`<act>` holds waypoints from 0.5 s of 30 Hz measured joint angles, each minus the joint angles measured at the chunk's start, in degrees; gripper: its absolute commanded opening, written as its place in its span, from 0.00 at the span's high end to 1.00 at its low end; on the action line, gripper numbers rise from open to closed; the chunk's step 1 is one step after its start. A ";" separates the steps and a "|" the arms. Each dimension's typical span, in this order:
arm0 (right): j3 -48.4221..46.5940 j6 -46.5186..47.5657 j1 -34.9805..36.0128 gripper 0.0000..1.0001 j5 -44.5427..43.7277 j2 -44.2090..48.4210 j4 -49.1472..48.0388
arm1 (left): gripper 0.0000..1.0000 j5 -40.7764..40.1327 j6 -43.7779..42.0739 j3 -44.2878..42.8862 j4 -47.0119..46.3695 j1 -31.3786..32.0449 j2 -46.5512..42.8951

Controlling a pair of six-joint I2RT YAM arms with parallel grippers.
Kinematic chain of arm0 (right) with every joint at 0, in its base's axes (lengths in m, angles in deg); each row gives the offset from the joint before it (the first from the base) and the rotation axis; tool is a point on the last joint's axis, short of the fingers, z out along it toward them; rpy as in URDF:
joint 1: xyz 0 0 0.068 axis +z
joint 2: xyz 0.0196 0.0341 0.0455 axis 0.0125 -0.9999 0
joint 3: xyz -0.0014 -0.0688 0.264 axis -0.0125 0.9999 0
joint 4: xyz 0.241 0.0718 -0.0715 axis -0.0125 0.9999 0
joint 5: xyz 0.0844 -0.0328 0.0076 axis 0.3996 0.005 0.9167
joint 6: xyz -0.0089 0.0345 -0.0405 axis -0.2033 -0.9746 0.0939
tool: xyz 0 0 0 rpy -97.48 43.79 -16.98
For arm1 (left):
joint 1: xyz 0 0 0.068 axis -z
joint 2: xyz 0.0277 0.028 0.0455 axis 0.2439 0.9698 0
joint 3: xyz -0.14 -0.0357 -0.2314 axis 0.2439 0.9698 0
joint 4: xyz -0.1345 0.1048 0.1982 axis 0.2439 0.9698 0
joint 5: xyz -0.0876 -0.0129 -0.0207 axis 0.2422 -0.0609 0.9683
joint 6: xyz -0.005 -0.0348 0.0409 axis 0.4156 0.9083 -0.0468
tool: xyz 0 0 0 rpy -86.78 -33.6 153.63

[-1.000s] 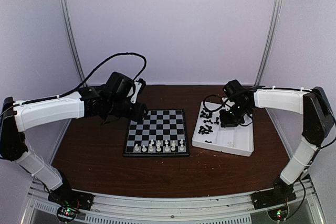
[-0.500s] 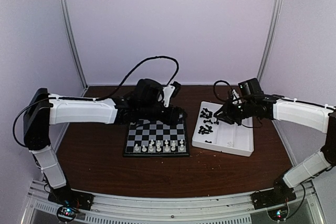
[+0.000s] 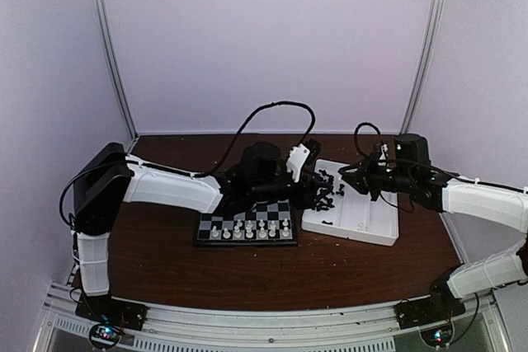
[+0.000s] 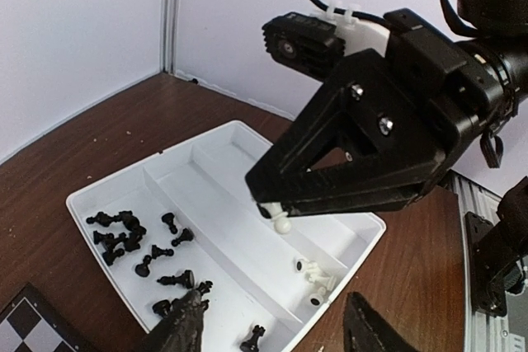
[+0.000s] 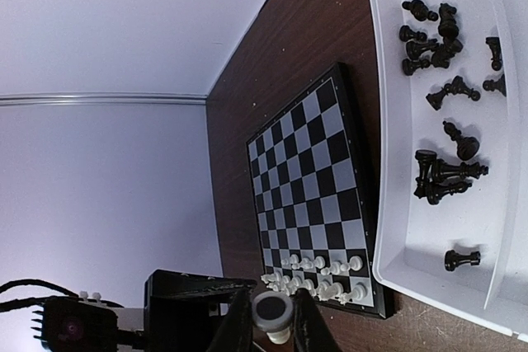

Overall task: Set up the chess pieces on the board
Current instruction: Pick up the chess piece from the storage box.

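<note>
Board (image 3: 246, 213) lies centre frame on the counter (image 3: 148, 253). White pieces (image 3: 250, 231) stand along its lower edge, and the far rows are bare in the right wrist view. Black pieces (image 4: 132, 241) lie loose in the left compartment of the tray (image 4: 247, 171), just right of the board.

Change over the last second:
- Left hand (image 4: 274, 301) swung from the board's upper left across to the tray. It is now above the black heap, fingers apart, nothing between them.
- Right hand (image 4: 279, 208) lifted off the tray, clamped on one white piece (image 4: 282, 222).

Reading: white piece likely bound for the board, left hand lined up to take it from the right. Hands are near each other, so clash possible.
</note>
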 measured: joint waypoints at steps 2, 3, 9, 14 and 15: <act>0.39 -1.22 0.00 0.85 0.31 0.00 -1.09 | 0.43 0.37 -1.29 0.00 -1.79 0.26 0.72; 0.48 -1.64 0.00 0.85 0.39 0.00 -1.46 | 0.44 0.42 -1.79 0.00 -2.38 0.31 0.90; 2.01 -3.72 0.00 0.85 0.66 0.83 -4.22 | 0.46 0.63 -3.98 -2.23 -4.13 0.35 2.45; 2.75 -4.57 0.00 0.85 0.76 1.64 -5.29 | 0.52 0.90 -4.52 -4.20 -4.59 0.35 3.98; 2.97 -4.61 0.00 0.85 0.76 1.84 -5.49 | 0.53 0.94 -4.63 -4.33 -4.57 0.35 4.15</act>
